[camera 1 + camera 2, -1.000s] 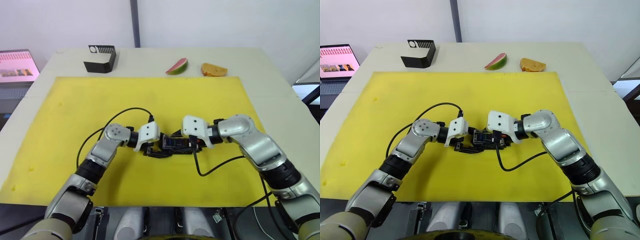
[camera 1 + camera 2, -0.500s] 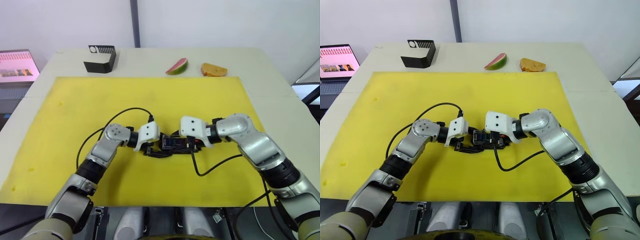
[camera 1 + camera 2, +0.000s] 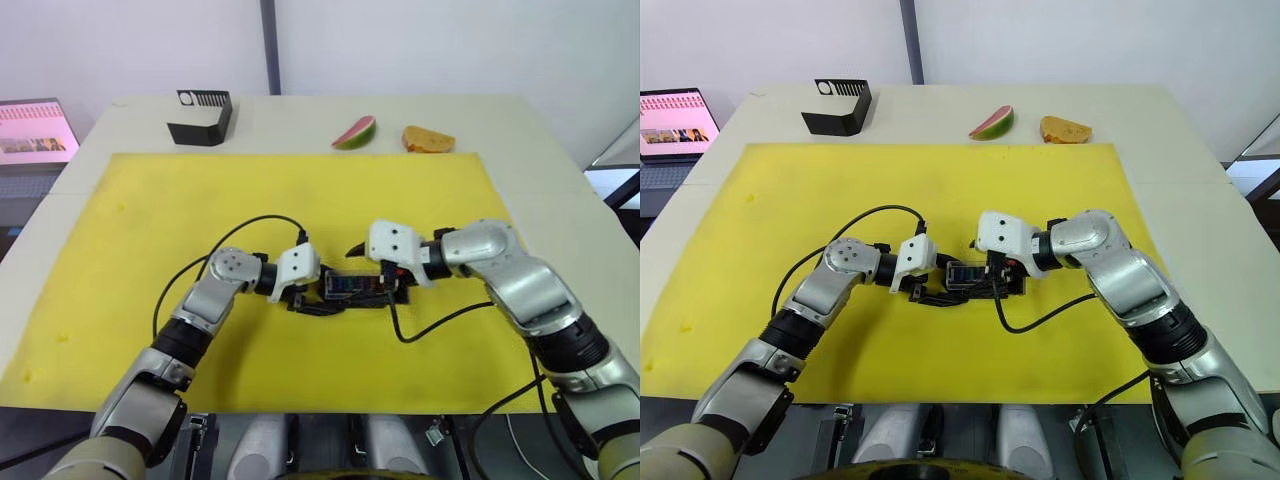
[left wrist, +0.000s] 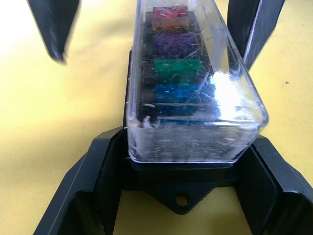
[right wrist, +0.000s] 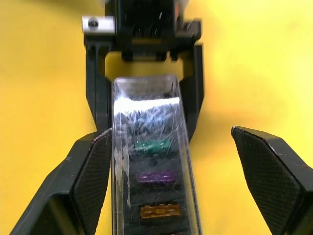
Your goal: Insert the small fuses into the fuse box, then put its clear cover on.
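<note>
The fuse box (image 3: 352, 287) sits near the middle of the yellow mat (image 3: 150, 200) on the table (image 3: 530, 140), with the clear cover (image 4: 195, 73) already resting over it and the small fuses (image 4: 177, 68) lined up in colour beneath the plastic: red-orange, violet, green, blue. The left hand (image 3: 305, 300), at about nine o'clock of the box, has its fingers closed against the two flanks of the box's black base, bracing it. The right hand (image 5: 176, 171), at about three o'clock, stands with its fingers wide apart, one finger close beside the cover's long side and the other well clear, gripping nothing. By its look, the assembly is light, rigid plastic that would skid on the mat if pushed unbraced. The cover looks thin, scuffed and slick, so a squeeze on its long walls might flex or pop it. The safer hold is probably low on the black base, with any seating pressure applied straight down on the cover's flat top.
</note>
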Robot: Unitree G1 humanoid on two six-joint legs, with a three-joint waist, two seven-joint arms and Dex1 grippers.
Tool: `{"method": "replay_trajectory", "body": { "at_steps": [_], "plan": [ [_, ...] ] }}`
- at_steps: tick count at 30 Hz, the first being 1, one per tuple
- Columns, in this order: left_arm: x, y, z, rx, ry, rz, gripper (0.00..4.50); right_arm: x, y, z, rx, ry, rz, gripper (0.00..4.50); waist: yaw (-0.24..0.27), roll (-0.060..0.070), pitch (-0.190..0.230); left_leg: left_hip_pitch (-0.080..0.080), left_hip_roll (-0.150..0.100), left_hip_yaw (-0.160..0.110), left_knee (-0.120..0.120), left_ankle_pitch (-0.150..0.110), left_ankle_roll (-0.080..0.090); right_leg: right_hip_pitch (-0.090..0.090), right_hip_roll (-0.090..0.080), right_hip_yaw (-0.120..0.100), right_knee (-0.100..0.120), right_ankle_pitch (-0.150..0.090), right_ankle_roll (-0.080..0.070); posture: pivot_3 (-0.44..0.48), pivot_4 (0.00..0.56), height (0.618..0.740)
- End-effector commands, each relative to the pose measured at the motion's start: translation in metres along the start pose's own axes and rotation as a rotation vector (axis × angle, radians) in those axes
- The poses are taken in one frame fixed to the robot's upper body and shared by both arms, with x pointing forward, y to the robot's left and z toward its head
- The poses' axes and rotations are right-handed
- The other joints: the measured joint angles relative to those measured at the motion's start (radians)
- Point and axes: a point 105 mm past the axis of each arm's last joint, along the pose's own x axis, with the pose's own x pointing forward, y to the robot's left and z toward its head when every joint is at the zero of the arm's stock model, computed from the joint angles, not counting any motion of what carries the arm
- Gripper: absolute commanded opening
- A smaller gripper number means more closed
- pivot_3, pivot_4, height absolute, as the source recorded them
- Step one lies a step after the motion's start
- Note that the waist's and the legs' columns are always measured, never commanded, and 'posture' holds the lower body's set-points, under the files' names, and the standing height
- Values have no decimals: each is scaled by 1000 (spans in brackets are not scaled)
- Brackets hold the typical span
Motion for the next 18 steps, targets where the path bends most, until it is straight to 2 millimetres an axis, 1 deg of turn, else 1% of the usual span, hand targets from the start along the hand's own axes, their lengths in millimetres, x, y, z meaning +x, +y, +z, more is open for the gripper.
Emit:
{"method": "replay_trajectory", "body": {
  "at_steps": [1, 4, 6, 7, 9, 13, 15, 18],
  "plan": [
    [1, 3, 1, 6, 8, 15, 2588, -11, -2, 14, -45, -65, -23, 4042, 0, 0, 0, 0, 0, 0, 0, 0, 0, 0, 0, 0, 0, 0, 0, 0, 150, 740],
    [1, 4, 1, 7, 9, 15, 2588, -15, 5, 20, -8, -172, 6, 4042, 0, 0, 0, 0, 0, 0, 0, 0, 0, 0, 0, 0, 0, 0, 0, 0, 150, 740],
    [0, 4, 0, 7, 9, 16, 2588, -19, 4, 22, 46, -241, -7, 4042, 0, 0, 0, 0, 0, 0, 0, 0, 0, 0, 0, 0, 0, 0, 0, 0, 150, 740],
    [0, 4, 0, 7, 9, 16, 2588, -21, 2, 22, 68, -263, -19, 3805, 0, 0, 0, 0, 0, 0, 0, 0, 0, 0, 0, 0, 0, 0, 0, 0, 150, 740],
    [0, 3, 0, 6, 9, 17, 2588, -24, 3, 15, 114, -292, -22, 3166, 0, 0, 0, 0, 0, 0, 0, 0, 0, 0, 0, 0, 0, 0, 0, 0, 150, 740],
    [0, 3, 0, 3, 9, 17, 2588, -24, 12, -2, 187, -312, -18, 1169, -1, 0, 0, -1, 0, 0, -1, 0, 0, 0, 0, 0, -2, 0, 0, 0, 150, 740],
    [0, 3, 0, 3, 10, 17, 2588, -21, 11, -9, 215, -309, -39, 39, -1, 0, 0, 0, 0, 0, -1, 0, 0, 0, 0, 0, -1, 0, 0, 0, 150, 740],
    [-1, 3, 0, 3, 10, 17, 2588, -15, 11, -20, 226, -267, -61, 12, -1, 0, 0, 0, 0, 0, -1, 0, 0, 0, 0, 0, -1, 0, 0, 0, 150, 740]
  ]
}}
